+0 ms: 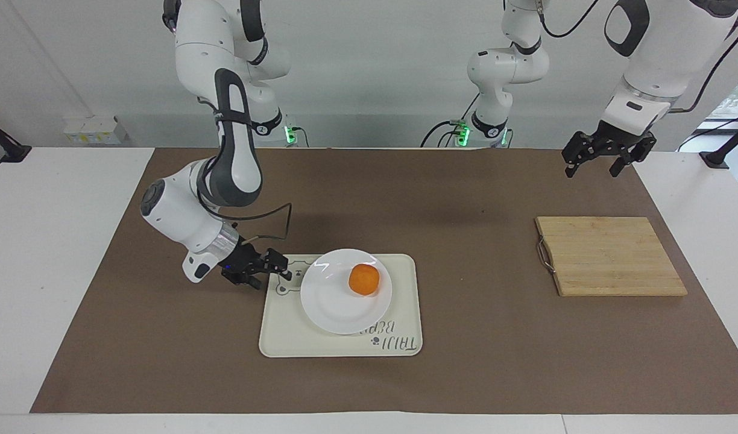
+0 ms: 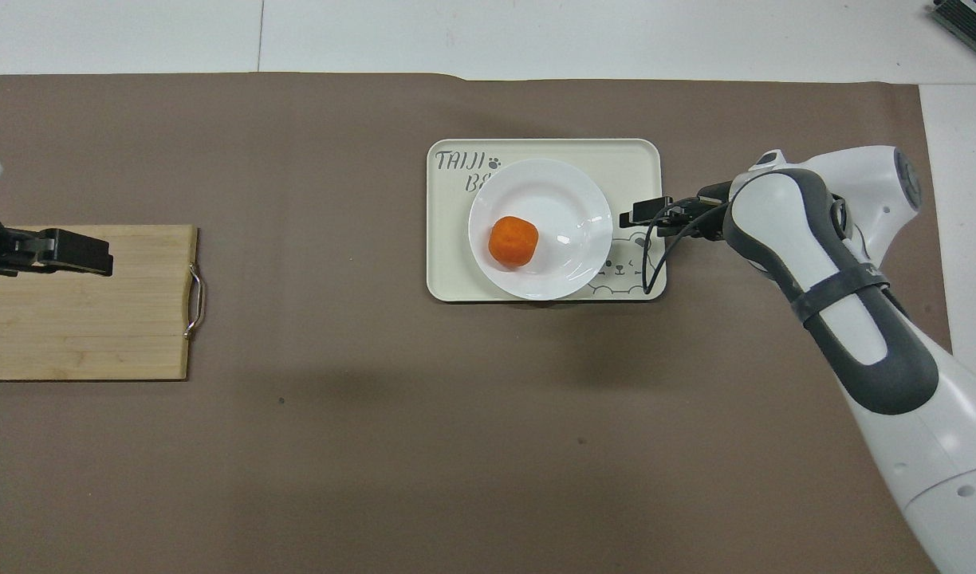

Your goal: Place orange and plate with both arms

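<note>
Right gripper off the plate, jaws spread

Right gripper point(image 1: 278, 271) is low over my end of the tray point(image 1: 284, 337), just beside the plate point(image 1: 333, 301) rim but clear of it, fingers apart, nothing between them. Orange point(image 1: 364, 280) sits on the plate, off-centre toward the left arm's side. Plate rests flat on the tray, covering part of the printed lettering.

My right arm point(image 1: 230, 144) drops steeply from the shoulder, elbow bent, wrist angled down and pointing along the table at the plate. Black cable loops from the wrist.

Left gripper point(image 1: 610, 158) hangs up in the air over the brown mat point(image 1: 465, 374), near the cutting board point(image 1: 610, 256), fingers spread, holding nothing; that arm waits.

Plate is glossy white, round, shallow with a raised rim. Tray is cream, rectangular, rounded corners, bear drawing at my end. Board is slatted bamboo with a metal handle point(image 1: 544, 256).
</note>
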{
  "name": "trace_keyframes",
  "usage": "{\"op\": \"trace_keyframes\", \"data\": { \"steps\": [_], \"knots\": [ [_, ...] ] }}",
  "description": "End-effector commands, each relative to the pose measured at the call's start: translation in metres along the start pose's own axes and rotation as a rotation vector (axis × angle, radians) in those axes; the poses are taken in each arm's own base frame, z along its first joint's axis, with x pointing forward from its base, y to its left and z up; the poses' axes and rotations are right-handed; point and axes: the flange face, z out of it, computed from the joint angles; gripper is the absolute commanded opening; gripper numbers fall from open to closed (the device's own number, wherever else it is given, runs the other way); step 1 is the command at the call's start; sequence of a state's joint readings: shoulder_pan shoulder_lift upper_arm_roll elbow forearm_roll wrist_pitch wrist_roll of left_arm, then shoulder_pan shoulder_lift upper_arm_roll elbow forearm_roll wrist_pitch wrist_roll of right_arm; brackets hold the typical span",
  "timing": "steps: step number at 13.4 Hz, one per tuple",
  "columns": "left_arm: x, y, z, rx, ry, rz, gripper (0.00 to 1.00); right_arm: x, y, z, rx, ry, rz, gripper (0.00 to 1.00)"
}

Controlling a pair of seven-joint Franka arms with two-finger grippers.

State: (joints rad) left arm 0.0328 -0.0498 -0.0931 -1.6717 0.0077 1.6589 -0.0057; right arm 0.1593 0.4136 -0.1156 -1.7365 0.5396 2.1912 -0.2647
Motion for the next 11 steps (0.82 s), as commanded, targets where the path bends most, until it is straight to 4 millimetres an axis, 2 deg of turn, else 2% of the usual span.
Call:
{"op": "trace_keyframes", "data": {
  "steps": [1, 5, 8, 11],
  "knots": [
    [-0.007, -0.002, 0.000, 0.008, -0.002, -0.013, 1.00, 0.000, -0.024, -0.049, -0.149, 0.042, 0.025, 1.00],
    [-0.007, -0.002, 0.000, 0.008, -0.002, -0.013, 1.00, -0.016, -0.036, -0.105, -0.244, 0.026, 0.081, 1.00],
    [-0.007, -0.002, 0.000, 0.008, -0.002, -0.013, 1.00, -0.042, -0.040, -0.171, -0.268, 0.003, 0.173, 1.00],
    [-0.007, -0.002, 0.000, 0.008, -0.002, -0.013, 1.00, -0.071, -0.031, -0.230, -0.318, -0.008, 0.169, 1.00]
  ]
}}
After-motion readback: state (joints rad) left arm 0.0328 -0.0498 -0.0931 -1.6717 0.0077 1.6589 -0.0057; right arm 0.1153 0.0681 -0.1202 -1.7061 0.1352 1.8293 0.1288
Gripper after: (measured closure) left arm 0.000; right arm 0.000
